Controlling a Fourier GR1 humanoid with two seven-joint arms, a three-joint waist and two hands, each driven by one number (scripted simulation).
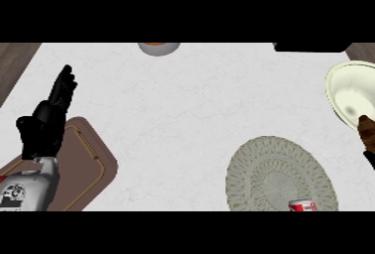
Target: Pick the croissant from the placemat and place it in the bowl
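1. Right hand point(368, 158) — barely in view at the right edge; whether it grips, I cannot tell.
2. Just above it, a brown piece, likely the croissant point(365, 130), overlaps the bowl point(344, 84) rim.
3. Placemat point(281, 174), left of it, holds no croissant — release likely remains.
4. Left hand point(45, 121) rests far off, fingers straight.

Colours and patterns across your counter

You are looking at a white counter point(190, 104) showing faint grey marbling, with dark wood grain showing at its far corners. A round placemat point(275, 171) is showing a grey-beige woven pattern of rings; a red and white can point(302, 206) is sitting on it. The bowl point(351, 94) is showing pale cream. A brown board point(92, 163) is lying under your black left hand point(45, 121) and grey forearm.
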